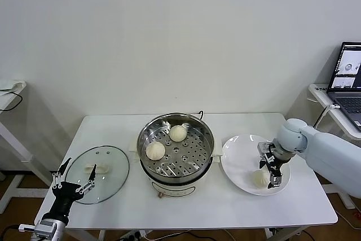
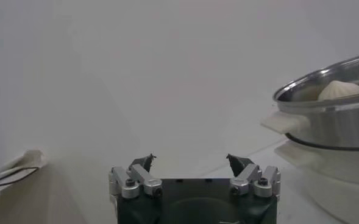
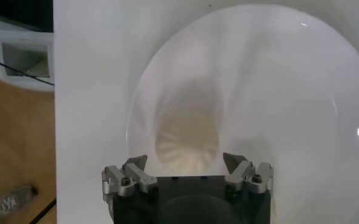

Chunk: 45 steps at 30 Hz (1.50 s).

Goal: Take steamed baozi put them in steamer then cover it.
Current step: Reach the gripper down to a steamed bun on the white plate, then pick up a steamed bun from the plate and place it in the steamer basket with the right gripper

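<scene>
The steamer (image 1: 176, 149) stands mid-table, uncovered, with two baozi (image 1: 178, 133) (image 1: 155, 150) on its perforated tray. A third baozi (image 1: 260, 178) lies on the white plate (image 1: 240, 153) to the right. My right gripper (image 1: 271, 173) hovers open just over that bun. In the right wrist view the baozi (image 3: 186, 141) sits just beyond my right gripper (image 3: 185, 161), untouched, in line with the gap. The cover (image 1: 107, 165), a glass lid, lies flat left of the steamer. My left gripper (image 1: 78, 170) stands open at its near-left rim. The left wrist view shows my left gripper (image 2: 191, 159) empty, the steamer (image 2: 331, 115) beyond.
A laptop (image 1: 350, 77) sits on a side table at the far right. Another side surface with a cable (image 1: 11, 91) is at the far left. The table's front edge (image 1: 186, 224) runs close below the steamer and plate.
</scene>
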Each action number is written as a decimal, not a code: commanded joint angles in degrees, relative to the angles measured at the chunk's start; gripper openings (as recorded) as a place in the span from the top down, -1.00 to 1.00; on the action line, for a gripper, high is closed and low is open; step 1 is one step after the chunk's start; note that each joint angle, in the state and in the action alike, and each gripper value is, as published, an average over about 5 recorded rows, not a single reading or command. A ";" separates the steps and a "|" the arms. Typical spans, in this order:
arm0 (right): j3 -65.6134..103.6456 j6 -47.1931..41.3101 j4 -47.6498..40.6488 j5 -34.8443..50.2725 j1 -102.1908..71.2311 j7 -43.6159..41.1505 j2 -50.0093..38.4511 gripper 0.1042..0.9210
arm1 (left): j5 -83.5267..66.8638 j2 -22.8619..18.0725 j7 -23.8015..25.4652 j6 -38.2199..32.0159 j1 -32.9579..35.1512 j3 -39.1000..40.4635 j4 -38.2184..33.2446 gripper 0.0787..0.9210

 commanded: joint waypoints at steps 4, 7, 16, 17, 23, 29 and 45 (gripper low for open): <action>0.48 0.11 -1.36 -0.78 -0.97 0.09 1.65 -0.74 | 0.03 0.00 0.00 -0.01 -0.11 0.05 0.33 -0.77; 0.55 0.12 -1.55 -0.95 -1.03 0.15 1.86 -0.65 | 0.03 0.00 0.01 -0.03 -0.11 -0.02 0.44 -0.77; 0.86 0.19 -1.65 -1.27 -1.28 0.29 2.09 -0.50 | 0.01 -0.03 0.02 -0.08 -0.04 0.13 0.09 -0.77; 0.95 0.20 -1.61 -1.24 -1.29 0.27 2.02 -0.50 | 0.00 -0.02 0.03 -0.11 -0.01 0.10 0.08 -0.77; 1.59 0.12 -0.75 -0.33 -0.86 0.10 1.25 -0.45 | -0.05 -0.03 -0.02 -0.08 0.04 0.06 -0.23 -0.77; 0.07 -0.14 2.29 3.75 4.54 -0.56 -1.58 -0.43 | -0.04 -0.02 -0.10 -0.05 0.37 0.26 -0.87 -0.77; -27.40 6.26 11.93 18.45 51.44 -2.87 1.39 -0.42 | 0.02 0.40 -0.43 0.31 0.96 0.59 -2.56 -0.77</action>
